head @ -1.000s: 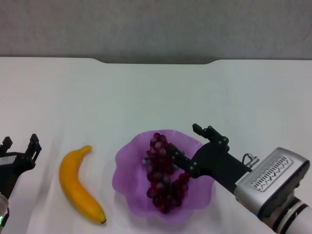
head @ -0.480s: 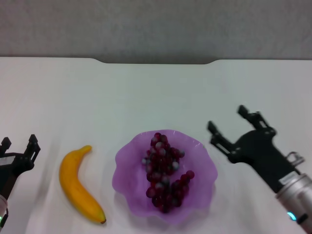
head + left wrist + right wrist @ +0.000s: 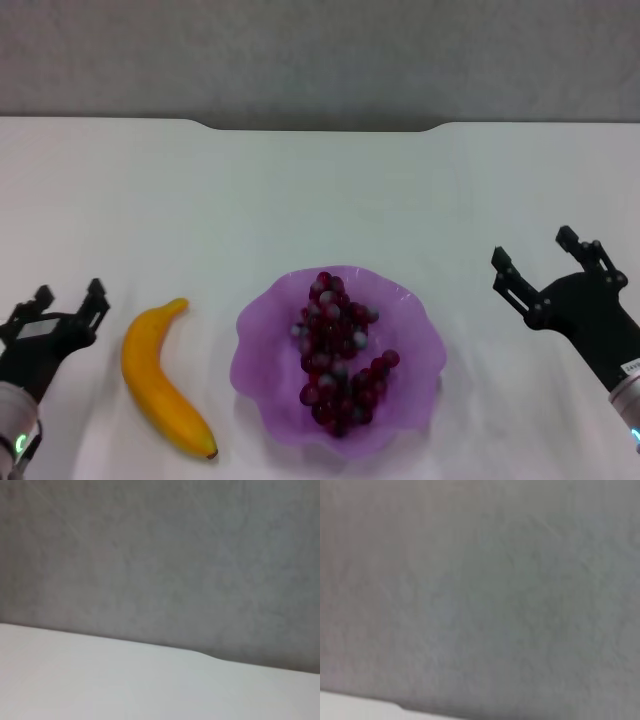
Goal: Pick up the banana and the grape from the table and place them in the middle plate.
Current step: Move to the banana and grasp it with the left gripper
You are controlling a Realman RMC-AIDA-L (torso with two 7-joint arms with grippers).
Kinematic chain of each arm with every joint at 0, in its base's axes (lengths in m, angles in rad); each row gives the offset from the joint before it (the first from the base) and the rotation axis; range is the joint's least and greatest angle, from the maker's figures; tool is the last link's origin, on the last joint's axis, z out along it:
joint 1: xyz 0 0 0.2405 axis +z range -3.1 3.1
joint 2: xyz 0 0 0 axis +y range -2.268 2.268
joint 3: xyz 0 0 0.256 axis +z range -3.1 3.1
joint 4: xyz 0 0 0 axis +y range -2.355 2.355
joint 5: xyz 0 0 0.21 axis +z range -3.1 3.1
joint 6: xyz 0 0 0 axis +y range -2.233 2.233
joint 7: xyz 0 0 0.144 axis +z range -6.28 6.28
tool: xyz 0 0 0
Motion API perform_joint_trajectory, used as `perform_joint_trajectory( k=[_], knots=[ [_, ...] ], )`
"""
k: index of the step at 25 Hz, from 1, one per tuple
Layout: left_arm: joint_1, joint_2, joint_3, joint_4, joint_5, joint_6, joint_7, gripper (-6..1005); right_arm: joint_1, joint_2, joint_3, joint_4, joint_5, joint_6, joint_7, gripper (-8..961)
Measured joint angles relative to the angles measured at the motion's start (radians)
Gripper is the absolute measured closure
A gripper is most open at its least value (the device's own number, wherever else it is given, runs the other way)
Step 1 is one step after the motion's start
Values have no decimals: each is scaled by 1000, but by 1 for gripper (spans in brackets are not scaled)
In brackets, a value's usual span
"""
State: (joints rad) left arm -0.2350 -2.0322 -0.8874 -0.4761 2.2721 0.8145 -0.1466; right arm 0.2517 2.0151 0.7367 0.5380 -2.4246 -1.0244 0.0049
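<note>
The grape [image 3: 335,352], a long dark red-purple bunch, lies inside the purple scalloped middle plate [image 3: 262,338] near the front of the white table [image 3: 320,190]. The yellow-orange banana [image 3: 160,388] rests on the table just left of the plate, dark tip toward the front. My right gripper [image 3: 545,260] hovers open and empty to the right of the plate, well apart from it. My left gripper [image 3: 70,297] stands open and empty just left of the banana. Both wrist views show only grey wall and a strip of table.
A grey wall [image 3: 320,55] rises behind the table's far edge, which has a shallow notch [image 3: 320,126] in the middle. Bare tabletop stretches behind the plate and to both sides.
My right gripper has drawn back to the right, away from the plate, leaving the grape lying in it. My left gripper has shifted slightly right, toward the banana.
</note>
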Motion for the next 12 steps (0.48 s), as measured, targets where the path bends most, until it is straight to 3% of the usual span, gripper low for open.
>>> perform_joint_trajectory(
  k=[5, 7, 12],
  knots=[
    [45, 50, -83, -233, 83, -212, 61, 292, 7, -1, 9, -7, 1, 78, -15, 77],
    [97, 58, -169, -377, 133, -345, 122, 292, 14, -2, 20, -7, 1, 119, -33, 77],
    [227, -4, -370, -685, 200, -651, 367, 293, 16, -3, 28, -25, 1, 139, -72, 77]
  ],
)
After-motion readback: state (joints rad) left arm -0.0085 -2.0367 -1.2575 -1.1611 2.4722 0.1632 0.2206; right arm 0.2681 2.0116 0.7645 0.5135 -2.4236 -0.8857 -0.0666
